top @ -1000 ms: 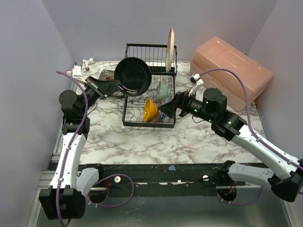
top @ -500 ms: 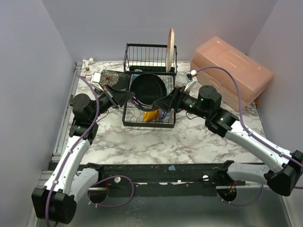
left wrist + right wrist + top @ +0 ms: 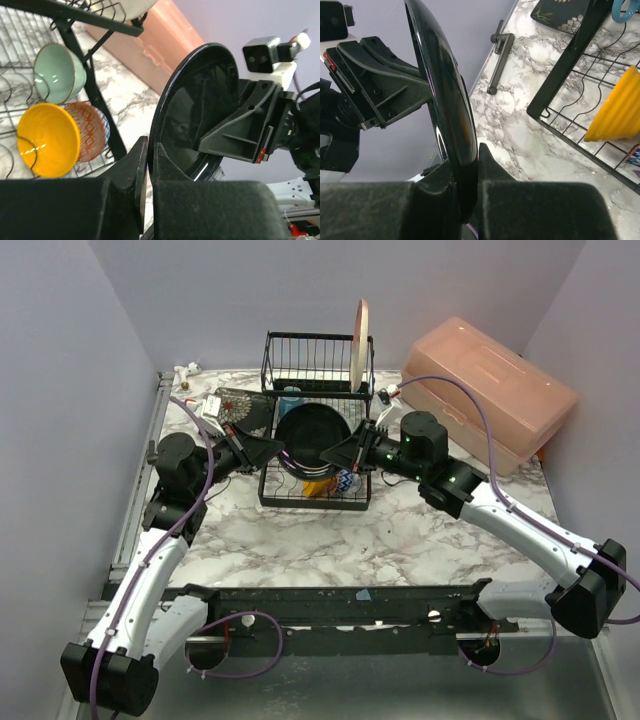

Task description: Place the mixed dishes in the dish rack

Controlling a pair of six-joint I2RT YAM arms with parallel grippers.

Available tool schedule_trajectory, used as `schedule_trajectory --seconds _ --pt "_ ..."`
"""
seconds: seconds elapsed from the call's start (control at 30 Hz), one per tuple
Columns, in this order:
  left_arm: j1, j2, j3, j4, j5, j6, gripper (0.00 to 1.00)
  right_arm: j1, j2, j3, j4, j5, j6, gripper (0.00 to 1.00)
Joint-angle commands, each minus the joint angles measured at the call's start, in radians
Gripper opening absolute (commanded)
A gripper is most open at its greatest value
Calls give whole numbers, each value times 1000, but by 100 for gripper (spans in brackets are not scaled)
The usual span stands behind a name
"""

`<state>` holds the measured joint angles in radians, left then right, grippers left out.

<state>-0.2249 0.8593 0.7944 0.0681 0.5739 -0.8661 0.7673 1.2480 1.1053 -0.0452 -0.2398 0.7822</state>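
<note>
Black round plate [image 3: 312,433] held on edge over the dish rack [image 3: 300,505], left end effector [image 3: 284,451] pinching one rim, right end effector [image 3: 336,452] clamped on the opposite rim, orange bowl [image 3: 47,140] and mint-green bowl [image 3: 59,72] slotted in the rack, beige-pink round plate [image 3: 360,332] upright at its rear.

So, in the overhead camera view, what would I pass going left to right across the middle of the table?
left gripper → black round plate → right gripper → pink plastic box. The dish rack sits behind the plate and overlaps several of these, so I leave it out of the order.
</note>
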Motion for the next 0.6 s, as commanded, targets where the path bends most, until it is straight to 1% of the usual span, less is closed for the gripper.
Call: schedule_trajectory --seconds 0.0,0.03,0.1,0.17,0.2,0.27,0.37,0.47,0.57 --pt "-4 12 139 -272 -58 176 13 21 4 66 -33 47 16 0" --pt "-4 6 163 -316 -78 215 28 26 5 81 -51 75 13 0" --pt "-4 -25 196 -365 -115 286 50 40 14 124 -107 169 3 0" --pt "-4 -51 238 -426 -167 365 64 54 37 183 -162 258 -16 0" --pt "-4 -59 268 -468 -203 412 68 61 48 210 -188 310 -25 0" --pt "-4 -71 320 -541 -282 506 71 72 78 276 -239 395 -40 0" --pt "-4 -101 341 -580 -410 619 74 92 146 397 -326 533 -67 0" --pt "-7 -140 302 -579 -555 654 74 128 234 551 -423 689 -109 0" --pt "-9 -179 215 -514 -610 681 74 155 339 719 -521 854 -160 0"
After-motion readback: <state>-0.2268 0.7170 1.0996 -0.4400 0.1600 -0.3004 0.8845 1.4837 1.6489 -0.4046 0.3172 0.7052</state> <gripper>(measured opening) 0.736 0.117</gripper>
